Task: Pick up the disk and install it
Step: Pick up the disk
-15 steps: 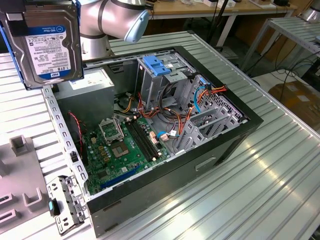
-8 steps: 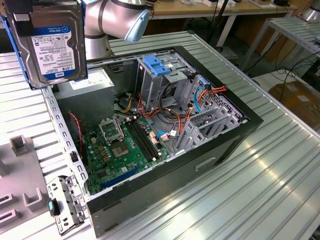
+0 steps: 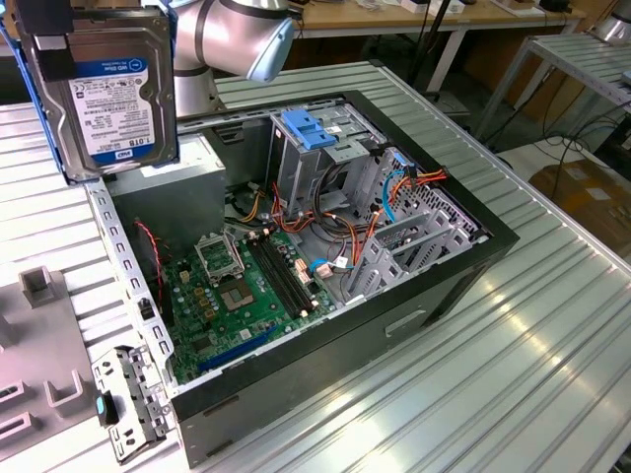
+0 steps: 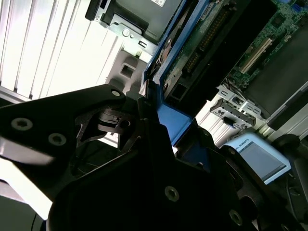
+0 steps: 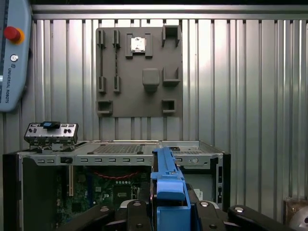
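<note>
One flat, silver-metal hard drive with a white, blue and black label and blue plastic side rails, the disk point(image 3: 104, 89), hangs upright in the air at the exterior view's left. It is above the rim of the open black computer case point(image 3: 444, 286) and well apart from the grey metal drive cage point(image 3: 325, 158). In the first wrist view the black gripper point(image 5: 169, 208) is clamped narrow on the disk's blue edge, with the green motherboard point(image 5: 110, 192) beyond it.

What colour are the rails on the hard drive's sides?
Blue. The hard drive side rail shows best in the first wrist view.
</note>
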### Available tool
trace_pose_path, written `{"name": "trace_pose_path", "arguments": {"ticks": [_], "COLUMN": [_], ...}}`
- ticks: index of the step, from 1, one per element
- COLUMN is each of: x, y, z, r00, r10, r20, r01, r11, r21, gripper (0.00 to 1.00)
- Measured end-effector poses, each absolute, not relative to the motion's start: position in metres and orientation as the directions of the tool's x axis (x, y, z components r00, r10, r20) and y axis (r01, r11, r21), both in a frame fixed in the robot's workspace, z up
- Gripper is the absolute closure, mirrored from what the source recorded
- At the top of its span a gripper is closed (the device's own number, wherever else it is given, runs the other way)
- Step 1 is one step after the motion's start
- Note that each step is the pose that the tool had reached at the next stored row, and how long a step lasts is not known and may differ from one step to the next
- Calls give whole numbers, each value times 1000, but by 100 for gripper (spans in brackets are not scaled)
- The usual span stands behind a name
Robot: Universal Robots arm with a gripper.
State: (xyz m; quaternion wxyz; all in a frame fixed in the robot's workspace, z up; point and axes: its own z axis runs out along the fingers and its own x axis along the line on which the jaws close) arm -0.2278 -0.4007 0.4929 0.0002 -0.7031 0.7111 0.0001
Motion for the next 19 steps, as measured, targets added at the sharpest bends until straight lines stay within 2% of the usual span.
{"name": "trace_pose_path", "arguments": {"ticks": [19], "x": [-197], "y": [-410], "z": [493], "r00": [-11], "r10": [-1000], "r20": [0], "r01": [-1000], "r11": [11], "r21": [0], "gripper": [63]}}
